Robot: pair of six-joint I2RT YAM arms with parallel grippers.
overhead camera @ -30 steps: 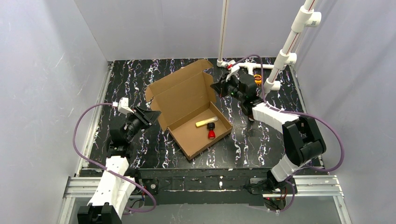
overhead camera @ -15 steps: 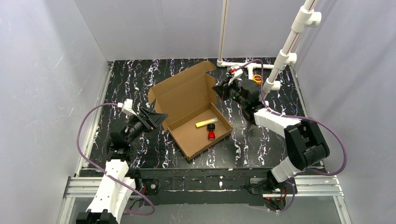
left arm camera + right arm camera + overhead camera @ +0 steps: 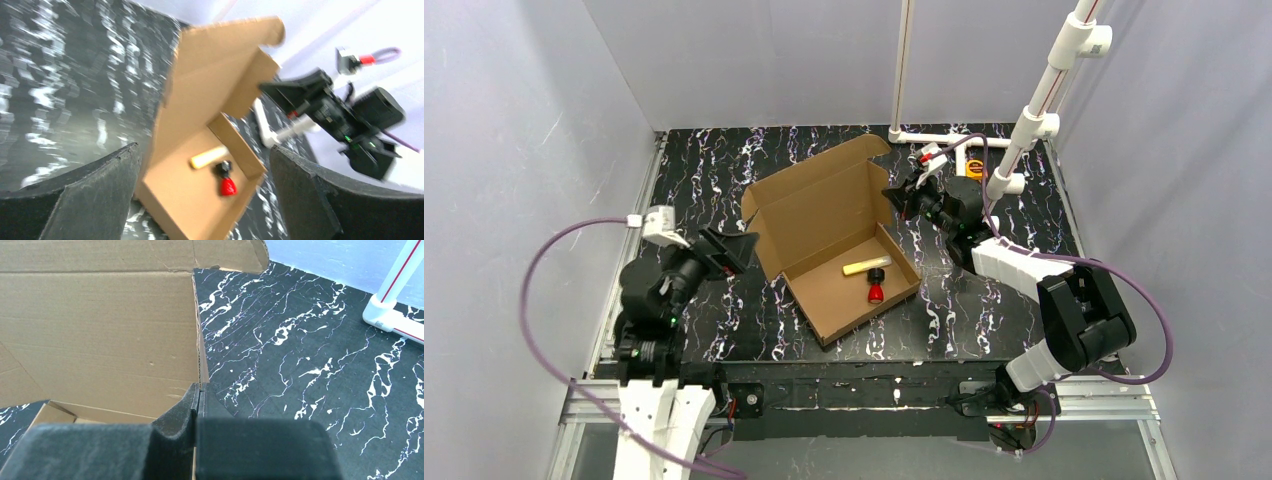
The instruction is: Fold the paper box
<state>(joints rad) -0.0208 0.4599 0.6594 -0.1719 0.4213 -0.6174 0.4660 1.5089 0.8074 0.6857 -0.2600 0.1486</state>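
The paper box (image 3: 824, 225) is brown cardboard and lies mid-table, its tray open and its lid tilted up toward the back. A pale yellow stick (image 3: 864, 264) and a red and black piece (image 3: 876, 286) lie in the tray. My right gripper (image 3: 896, 197) is shut on the lid's right edge, and in the right wrist view that cardboard edge (image 3: 198, 335) runs down into my right gripper (image 3: 200, 388). My left gripper (image 3: 736, 249) stands open just left of the box, touching nothing. The left wrist view frames the paper box (image 3: 210, 95) between my left gripper's (image 3: 203, 150) wide fingers (image 3: 90, 195).
White PVC pipes (image 3: 952, 139) lie along the back right, with upright posts (image 3: 1052, 75) rising from them. A small orange item (image 3: 976, 167) sits by the pipes. Grey walls close in the black marbled table (image 3: 694, 170) on three sides.
My left gripper has opened wide and its arm has drawn back to the left, away from the box. The right gripper stays shut on the lid edge and has shifted slightly right.
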